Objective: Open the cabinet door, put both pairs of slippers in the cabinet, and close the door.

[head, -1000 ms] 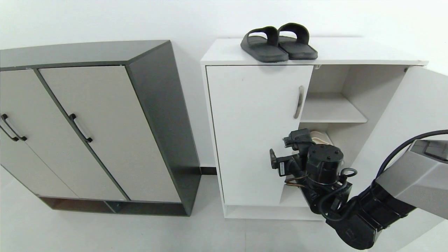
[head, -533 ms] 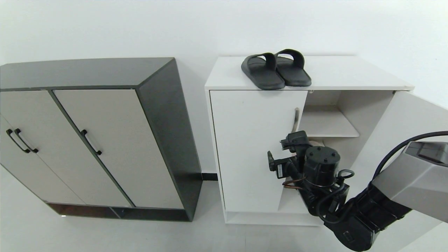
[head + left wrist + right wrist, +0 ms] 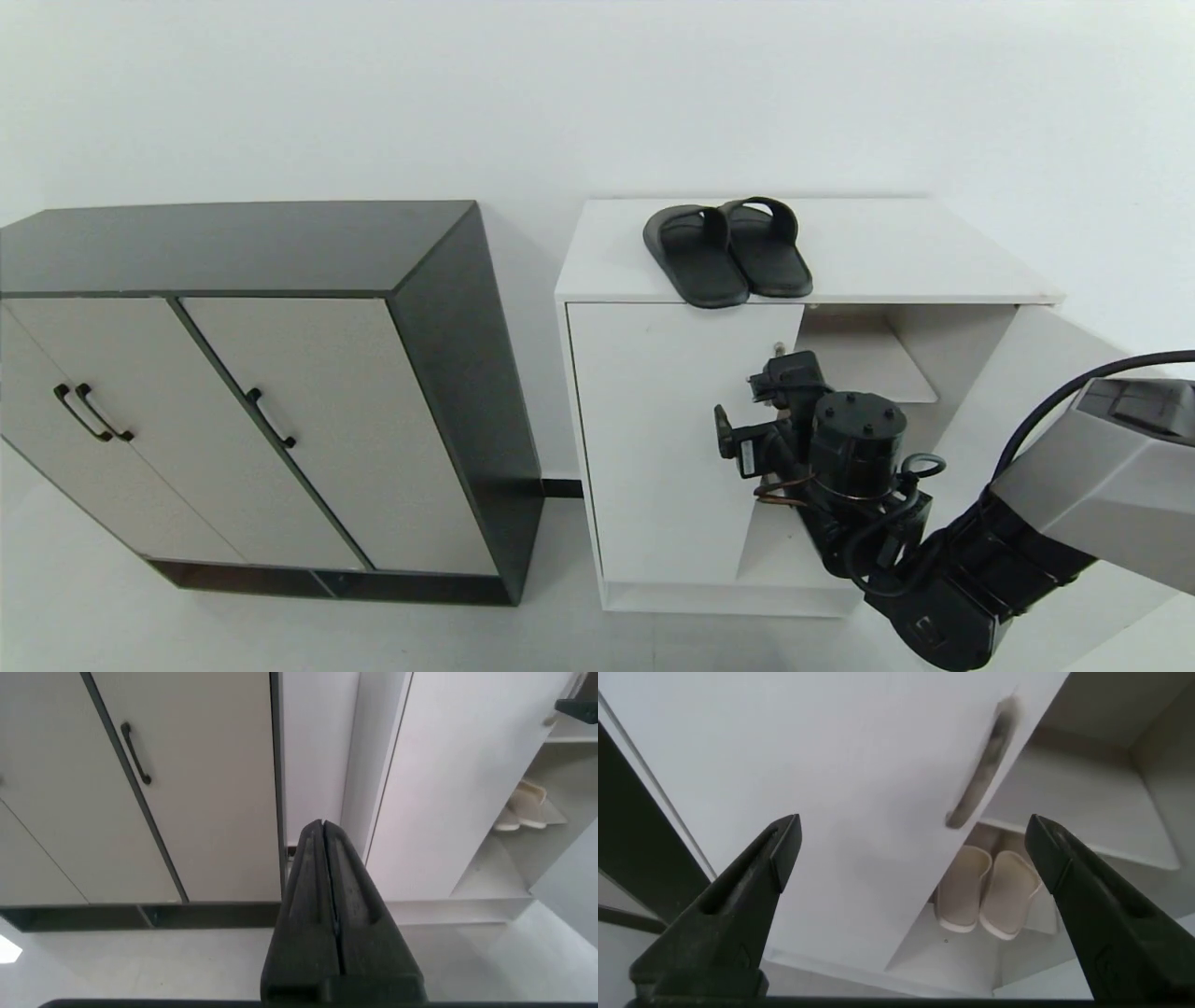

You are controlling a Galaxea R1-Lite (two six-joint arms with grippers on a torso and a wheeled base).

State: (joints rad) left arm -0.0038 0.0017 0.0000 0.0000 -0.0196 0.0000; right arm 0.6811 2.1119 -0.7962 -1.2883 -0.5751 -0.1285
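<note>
Two pairs of slippers, both at the white cabinet (image 3: 887,257). Black slippers (image 3: 726,250) sit side by side on the cabinet's top, near its front edge, above the closed left door (image 3: 672,439). Cream slippers (image 3: 990,891) lie side by side inside the cabinet, on a board below the upper shelf (image 3: 1083,803), soles down. The cabinet's right door (image 3: 1046,373) is swung wide open, and the left door's curved metal handle (image 3: 982,761) sits at its edge by the opening.

Right gripper (image 3: 912,831) hangs in front of the cabinet at the handle edge of the closed door, fingers spread wide, grasping nothing. Left gripper (image 3: 322,831) is low in front, facing the gap between the white cabinet and the dark cabinet (image 3: 280,373) standing to the white cabinet's left; its fingers are clenched flat together, nothing between them. Dark cabinet's three doors are closed.
</note>
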